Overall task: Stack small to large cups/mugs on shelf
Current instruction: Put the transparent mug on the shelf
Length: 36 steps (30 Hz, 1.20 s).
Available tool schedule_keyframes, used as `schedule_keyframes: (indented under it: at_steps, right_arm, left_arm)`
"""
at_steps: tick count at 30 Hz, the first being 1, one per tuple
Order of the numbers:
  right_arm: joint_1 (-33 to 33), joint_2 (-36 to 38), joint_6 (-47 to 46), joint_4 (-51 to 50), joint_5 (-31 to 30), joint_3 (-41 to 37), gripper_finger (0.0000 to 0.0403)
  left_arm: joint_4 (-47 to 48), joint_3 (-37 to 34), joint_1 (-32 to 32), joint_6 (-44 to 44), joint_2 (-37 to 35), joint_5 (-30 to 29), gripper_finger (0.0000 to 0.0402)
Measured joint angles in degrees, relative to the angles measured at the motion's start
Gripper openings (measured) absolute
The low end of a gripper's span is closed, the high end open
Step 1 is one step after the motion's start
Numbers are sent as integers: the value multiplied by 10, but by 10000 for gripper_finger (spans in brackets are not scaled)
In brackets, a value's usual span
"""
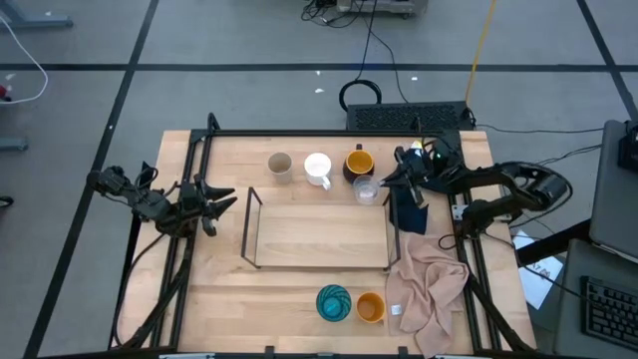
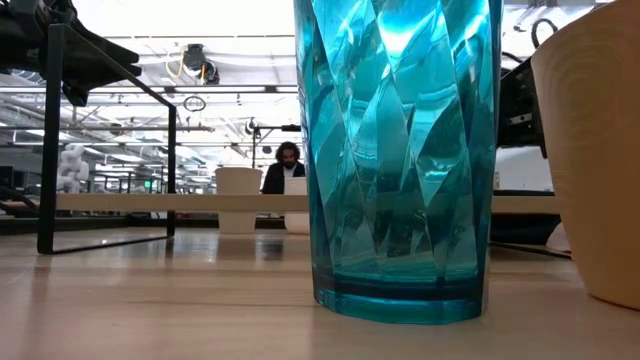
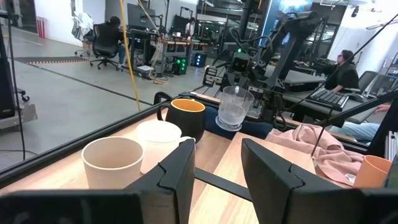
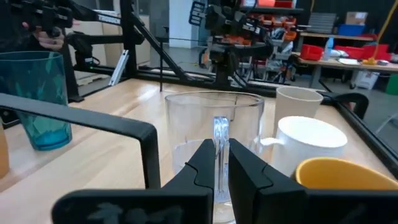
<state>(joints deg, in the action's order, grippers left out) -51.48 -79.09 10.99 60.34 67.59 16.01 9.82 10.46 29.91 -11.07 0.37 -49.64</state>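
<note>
Currently the right gripper (image 1: pixel 384 183) has its two fingers pinched on the handle of the clear glass (image 1: pixel 367 189), both fingers outside the glass, and the left wrist view shows the glass raised off the table beside the dark mug with yellow inside (image 1: pixel 359 163). The shelf (image 1: pixel 319 233) lies at about seven o'clock from the glass, its board bare. To do this step well, I judge the glass should travel high enough to clear the shelf's black wire end frame, then come down upright and level before the fingers let go, since a handle pinch lets a glass swing. The white handled mug (image 1: pixel 318 169) and the beige-grey cup (image 1: pixel 280 166) sit in the row at nine o'clock from the dark mug; the teal patterned cup (image 1: pixel 334 302) and small orange cup (image 1: pixel 370 307) stand at six o'clock from the shelf. The left gripper (image 1: pixel 221 202) waits at the shelf's nine o'clock, fingers parted and empty. In the low view the teal cup blocks most of the scene, so the glass cannot be seen there.
</note>
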Motion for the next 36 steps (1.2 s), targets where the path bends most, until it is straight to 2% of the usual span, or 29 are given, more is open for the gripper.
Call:
schedule_keyframes:
  at_steps: [6, 12, 22, 36]
  right_arm:
    - [11, -50, -27, 52, 3, 0, 9]
    - [27, -66, -56, 97, 34, 0, 9]
    - [29, -66, -67, 97, 63, 0, 9]
    - [58, -69, -73, 93, 73, 0, 9]
  left_arm:
    - [0, 0, 0, -1, 0, 0, 134]
    - [3, 0, 0, 0, 0, -23, 134]
    - [7, 0, 0, 0, 0, -25, 134]
    - [7, 0, 0, 0, 0, -30, 134]
